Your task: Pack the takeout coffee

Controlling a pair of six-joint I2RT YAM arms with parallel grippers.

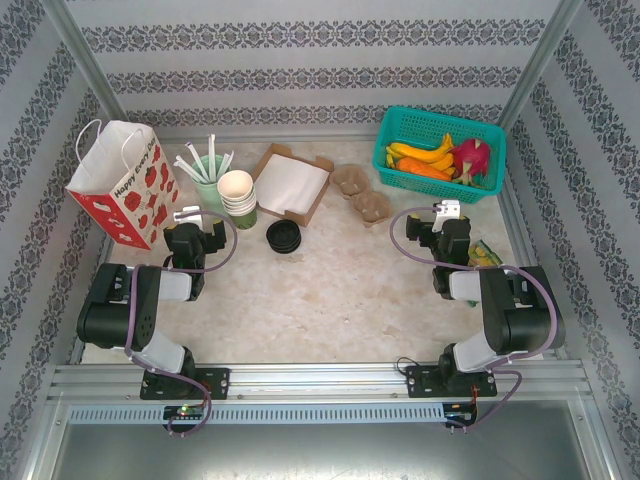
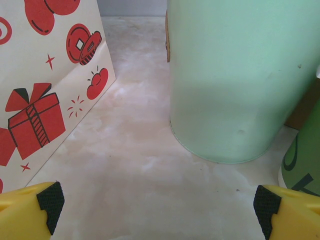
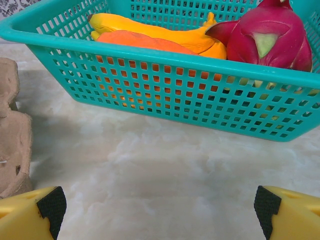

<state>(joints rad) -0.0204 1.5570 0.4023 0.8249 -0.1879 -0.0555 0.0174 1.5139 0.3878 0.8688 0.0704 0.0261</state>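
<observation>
A green paper cup with a cream-white inside (image 1: pixel 238 195) stands at the back left, seemingly the bottom of a short stack. Its dark green wall shows at the right edge of the left wrist view (image 2: pixel 302 160). Round black lids (image 1: pixel 285 236) lie stacked on the table just right of it. My left gripper (image 1: pixel 195 224) sits low, left of the cup and apart from it; in its wrist view the gripper (image 2: pixel 160 212) is open over bare table. Over on the right, my right gripper (image 1: pixel 443 222) points at the basket and is open (image 3: pixel 160 210) with nothing in it.
A white paper bag with red prints (image 1: pixel 120 185) (image 2: pixel 40 90) stands far left. A pale mint cup of white sticks (image 1: pixel 208 180) (image 2: pixel 240 80) is straight ahead of the left gripper. Further right are a brown napkin box (image 1: pixel 293 182), a pulp carrier (image 1: pixel 362 195) (image 3: pixel 12 135) and a teal fruit basket (image 1: pixel 440 152) (image 3: pixel 175 85).
</observation>
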